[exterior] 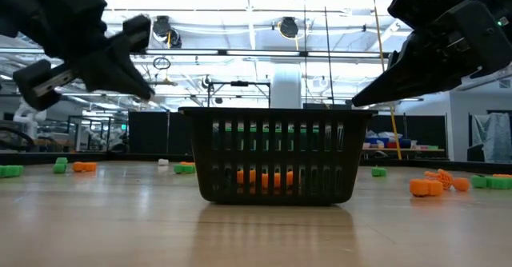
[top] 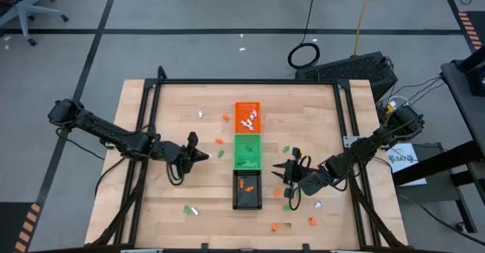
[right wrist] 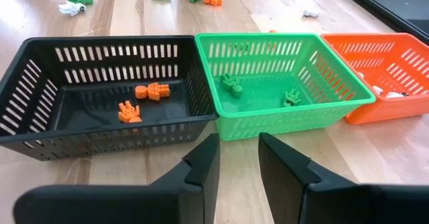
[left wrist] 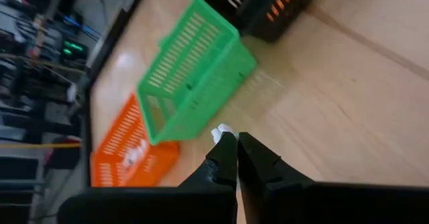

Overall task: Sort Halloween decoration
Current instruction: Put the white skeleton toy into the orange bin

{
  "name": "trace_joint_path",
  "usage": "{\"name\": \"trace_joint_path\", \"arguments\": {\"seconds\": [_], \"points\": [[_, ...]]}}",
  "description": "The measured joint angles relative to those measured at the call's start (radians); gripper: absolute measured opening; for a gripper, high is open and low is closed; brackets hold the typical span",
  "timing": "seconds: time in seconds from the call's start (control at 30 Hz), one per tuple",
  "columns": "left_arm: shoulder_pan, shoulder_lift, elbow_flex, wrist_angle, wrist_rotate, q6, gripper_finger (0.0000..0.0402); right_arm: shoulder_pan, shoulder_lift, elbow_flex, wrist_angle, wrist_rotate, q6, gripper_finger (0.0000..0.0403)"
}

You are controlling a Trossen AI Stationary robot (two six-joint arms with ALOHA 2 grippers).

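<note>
High view, wooden table seen from above: three small slotted plastic trays lined end to end at centre, orange tray [top: 248, 114] farthest, green tray [top: 247, 151] in the middle, black tray [top: 247, 190] nearest. Sorting partly done: white trinkets [top: 249, 120] in the orange tray, green trinkets [right wrist: 232, 83] in the green tray, orange trinkets [right wrist: 151, 90] in the black tray. Plenty left, judging by the spread: loose pieces scattered on the bare wood on both sides of the trays, among them an orange one [top: 219, 141] just beside the green tray, a green and white pair [top: 190, 208] near the front edge, more orange ones [top: 275, 227] at front right.

Left gripper [top: 203, 155] held above the table just left of the green tray, jaws pinched tight on a tiny white trinket [left wrist: 220, 131] showing at the fingertips; destination likely the orange tray, with the other white pieces. Right gripper [right wrist: 238, 151] poised right of the black tray, facing the row, jaws parted narrowly, nothing between them.
</note>
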Motion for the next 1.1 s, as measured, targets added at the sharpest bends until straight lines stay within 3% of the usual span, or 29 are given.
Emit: {"name": "trace_joint_path", "arguments": {"seconds": [0.3, 0.73, 0.83, 1.1], "points": [[-0.034, -0.051, 0.000, 0.095, -0.095, 0.130, 0.0000, 0.000, 0.000, 0.000, 0.000, 0.000, 0.000, 0.0089], [-0.034, -0.120, 0.000, 0.157, -0.107, 0.196, 0.0000, 0.000, 0.000, 0.000, 0.000, 0.000, 0.001, 0.0089], [-0.034, -0.121, 0.000, 0.198, -0.100, 0.115, 0.0000, 0.000, 0.000, 0.000, 0.000, 0.000, 0.002, 0.0089], [-0.034, -0.121, 0.000, 0.311, -0.096, -0.313, 0.0000, 0.000, 0.000, 0.000, 0.000, 0.023, 0.007, 0.0089]]}}
